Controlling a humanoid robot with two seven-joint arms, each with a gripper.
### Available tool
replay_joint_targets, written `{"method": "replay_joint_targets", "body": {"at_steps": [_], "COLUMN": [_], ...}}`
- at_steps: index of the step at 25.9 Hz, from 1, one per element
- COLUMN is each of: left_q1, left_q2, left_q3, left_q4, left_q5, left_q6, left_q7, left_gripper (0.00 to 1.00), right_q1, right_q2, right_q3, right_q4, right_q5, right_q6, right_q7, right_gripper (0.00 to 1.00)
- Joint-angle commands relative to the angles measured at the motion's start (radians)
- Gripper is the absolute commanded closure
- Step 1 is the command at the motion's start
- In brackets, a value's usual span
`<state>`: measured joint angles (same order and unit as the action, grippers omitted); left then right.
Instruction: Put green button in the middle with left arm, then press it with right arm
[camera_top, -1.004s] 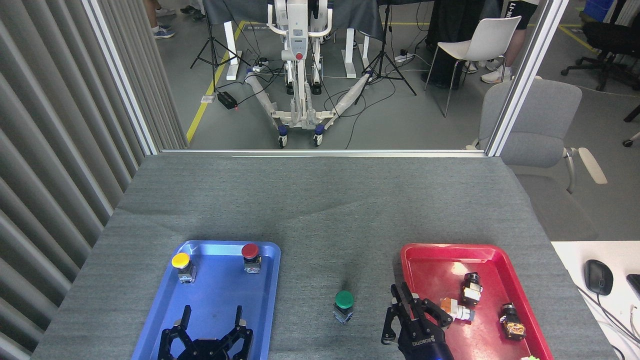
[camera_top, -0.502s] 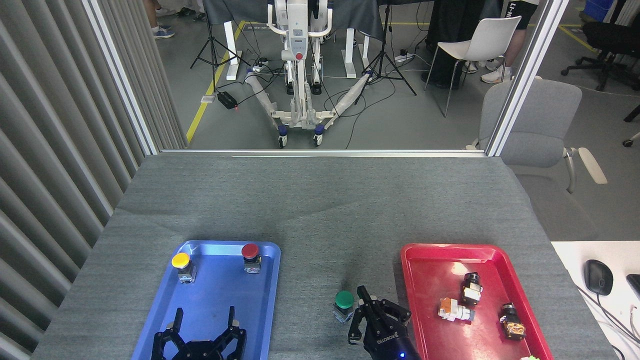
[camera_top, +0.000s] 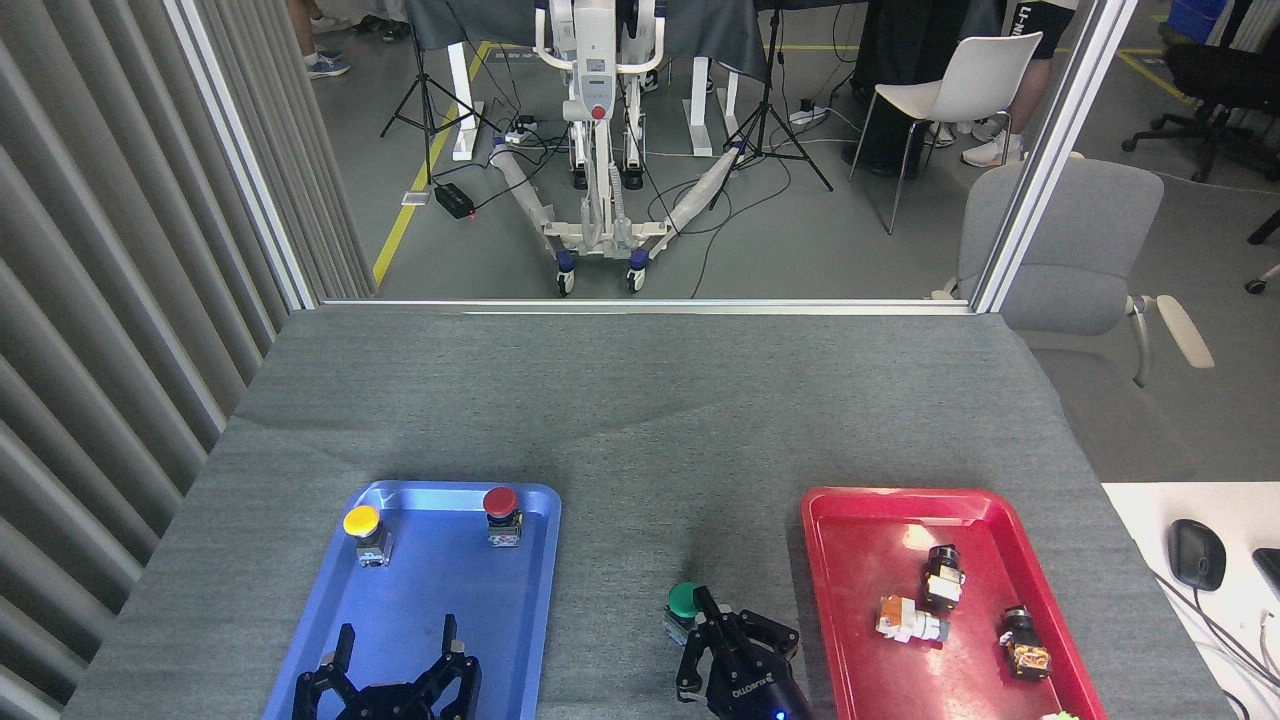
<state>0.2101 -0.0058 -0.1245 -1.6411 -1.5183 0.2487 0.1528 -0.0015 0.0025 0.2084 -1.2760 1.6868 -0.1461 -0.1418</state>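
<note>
From here the main risk, I think, is a press that lands off-centre: the green button (camera_top: 684, 598) is small and stands free on the grey worktop (camera_top: 640, 420), so a sideways push could tip it over or slide it away. It sits in the middle, between the blue tray (camera_top: 530, 560) and the red tray (camera_top: 815, 560). My right claw (camera_top: 725, 640) is just beside it, one fingertip touching or overlapping the cap's right edge, fingers drawn narrow and holding nothing. My left claw (camera_top: 395, 665) hangs spread wide over the blue tray, empty.
</note>
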Motion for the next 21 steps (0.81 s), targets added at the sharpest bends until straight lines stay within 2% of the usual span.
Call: {"method": "replay_joint_targets", "body": {"at_steps": [1,21], "left_q1": [0.000,0.002], "left_q2": [0.000,0.001], "left_q3": [0.000,0.002], "left_q4": [-0.002,-0.003], "left_q5": [0.001,0.004], "left_q6": [0.000,0.003], "left_q7": [0.001,-0.001], "left_gripper": [0.01,0.01], "right_q1": [0.000,-0.017], "right_q2": [0.001,0.010], "right_q3": [0.000,0.002], "right_q4": [-0.002,0.010], "right_q5": [-0.001,-0.004], "right_q6": [0.000,0.022], "right_q7": [0.001,-0.005], "right_gripper": [1.00,1.00]}}
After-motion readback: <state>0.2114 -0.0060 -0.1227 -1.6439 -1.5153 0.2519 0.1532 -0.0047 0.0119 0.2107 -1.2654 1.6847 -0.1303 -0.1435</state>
